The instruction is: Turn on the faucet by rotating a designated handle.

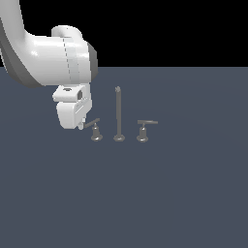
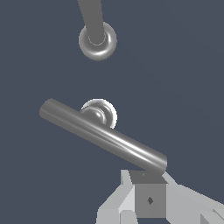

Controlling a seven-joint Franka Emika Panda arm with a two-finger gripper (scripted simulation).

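In the exterior view, the faucet stands on a flat dark grey desk, as three separate grey pieces in a row: a tall thin spout on a round base in the middle, and a short handle on each side. The handle on the exterior view's left has its bar tilted, the outer end lower and reaching toward the arm; the twin handle on the exterior view's right has its bar pointing the other way, nearly level. The white arm comes in from the upper left of this view, and its gripper hangs low, right at the outer end of the left handle's bar. From here the fingers are too small to make out. In the wrist view, the handle lies slantwise across the picture over its round base, and one grey fingertip sits right against the end of the bar. The spout's base shows beyond. Only one finger is plainly seen, so I cannot tell how wide the fingers stand.
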